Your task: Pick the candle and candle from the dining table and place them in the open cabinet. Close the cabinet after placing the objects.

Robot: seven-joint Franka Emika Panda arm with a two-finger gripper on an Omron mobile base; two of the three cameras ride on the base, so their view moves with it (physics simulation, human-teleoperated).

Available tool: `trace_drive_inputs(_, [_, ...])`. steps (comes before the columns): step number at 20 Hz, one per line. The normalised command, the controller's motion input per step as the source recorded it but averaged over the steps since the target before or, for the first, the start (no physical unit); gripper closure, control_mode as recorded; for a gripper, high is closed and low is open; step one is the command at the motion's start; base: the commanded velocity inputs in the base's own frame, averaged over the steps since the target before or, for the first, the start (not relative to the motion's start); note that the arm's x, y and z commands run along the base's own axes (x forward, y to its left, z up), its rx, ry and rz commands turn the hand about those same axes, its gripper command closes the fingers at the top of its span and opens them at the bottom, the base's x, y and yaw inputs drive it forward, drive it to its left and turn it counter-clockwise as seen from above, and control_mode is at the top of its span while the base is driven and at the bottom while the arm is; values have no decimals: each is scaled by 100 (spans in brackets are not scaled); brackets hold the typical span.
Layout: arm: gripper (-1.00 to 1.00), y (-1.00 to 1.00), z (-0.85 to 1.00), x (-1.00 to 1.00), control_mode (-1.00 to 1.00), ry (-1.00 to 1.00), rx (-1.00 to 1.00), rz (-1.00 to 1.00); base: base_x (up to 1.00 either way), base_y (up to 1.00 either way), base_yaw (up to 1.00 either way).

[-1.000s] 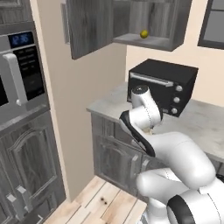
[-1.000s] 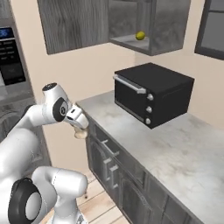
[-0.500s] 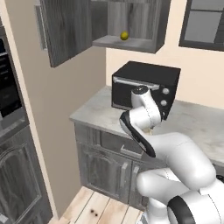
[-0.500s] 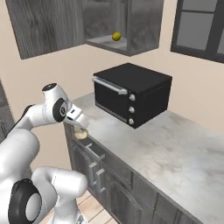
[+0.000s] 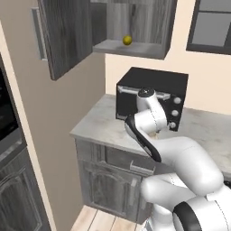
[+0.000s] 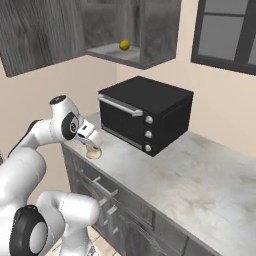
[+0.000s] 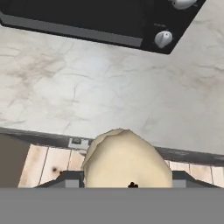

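My gripper (image 6: 93, 145) is shut on a squat cream candle (image 6: 93, 153), held just above the front edge of a small marble counter (image 6: 200, 175). Looking along the hand, the candle (image 7: 124, 159) bulges between my two dark fingertips (image 7: 72, 177). The cabinet (image 5: 67, 36) hangs up and to the left, its panelled door swung open and its shelf (image 6: 117, 54) bare except for a small yellow ball (image 6: 124, 45). That ball (image 5: 127, 40) also lies on the shelf in the left base view. The dining table is out of view.
A black boxy oven (image 6: 145, 115) stands on the counter just right of my hand and under the cabinet. Dark grey drawers (image 5: 113, 180) sit below the counter, over a wooden floor (image 7: 48, 159). A dark window (image 6: 230, 35) is at the right.
The whole scene has shifted across both base views as the base drove: the counter, oven and cabinet now stand closer and more central. The candle stays in my grip.
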Motion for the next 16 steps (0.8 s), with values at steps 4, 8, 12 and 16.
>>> trace_drive_inputs(4, [100,0,0,0,100,0,0,0,56,21,-19])
trace_drive_inputs(8, [100,0,0,0,100,0,0,0,53,20,-20])
trace_drive_inputs(12, [100,0,0,0,100,0,0,0,48,23,-21])
trace_drive_inputs(16, [100,0,0,0,100,0,0,0,45,19,-21])
